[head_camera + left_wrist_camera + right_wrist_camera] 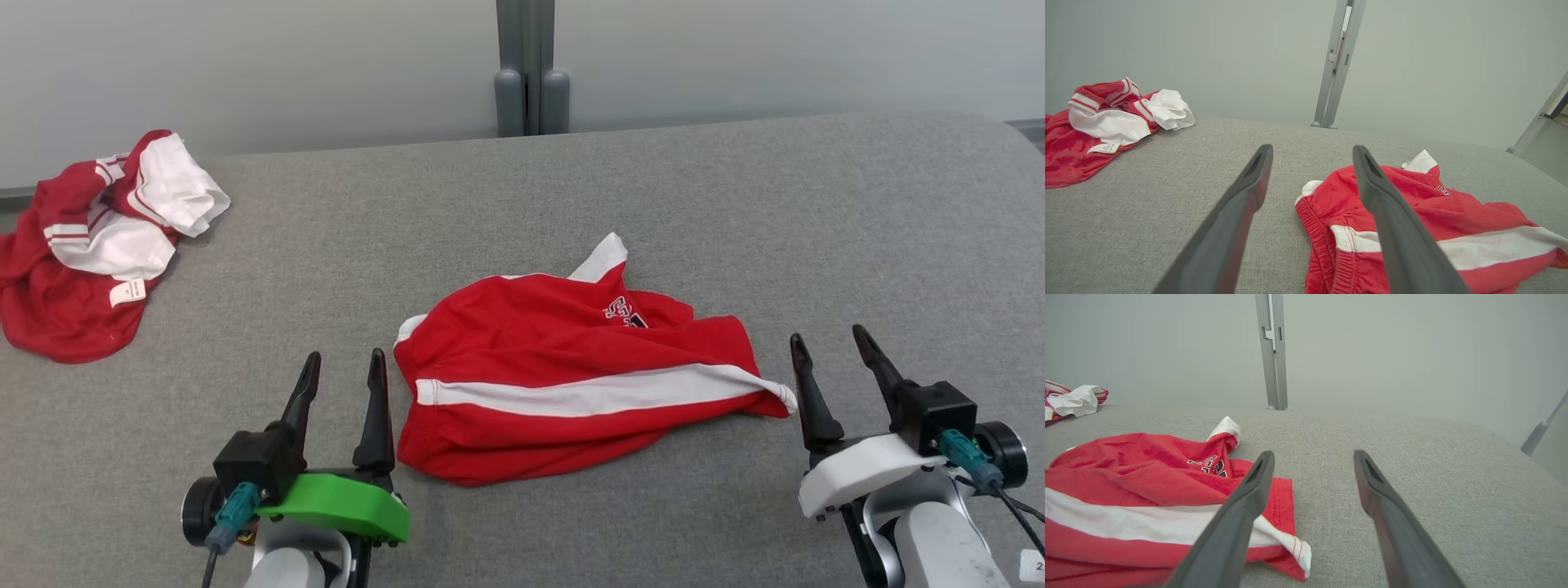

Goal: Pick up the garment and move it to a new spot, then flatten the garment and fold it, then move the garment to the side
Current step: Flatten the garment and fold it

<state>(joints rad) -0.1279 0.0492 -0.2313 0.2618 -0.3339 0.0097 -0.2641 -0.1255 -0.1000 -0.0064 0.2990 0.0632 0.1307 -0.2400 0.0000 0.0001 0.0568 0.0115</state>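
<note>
The red garment (571,376), crossed by a white stripe, is seen lying crumpled at the near middle of the grey fabric-covered table (735,204), between the two grippers. The left gripper (344,355) is held spread and empty just beside the garment's left, gathered edge; whether its right finger touches the cloth cannot be told. The right gripper (827,335) is likewise held released, with nothing between its fingers, just beside the pointed right end of the white stripe. In the right wrist view its left finger is seen in front of that hem corner. A white corner of the garment is turned up at its far edge, next to a patch of black-and-white lettering. A second red and white garment (90,261) is heaped at the far left, by the table's edge, well apart from the first, and a band of bare surface is left between the two. Open grey surface is also found across the whole right side and along the far side up to the table's curved far edge, behind which a grey post (526,65) is set against a pale wall (245,65).
</note>
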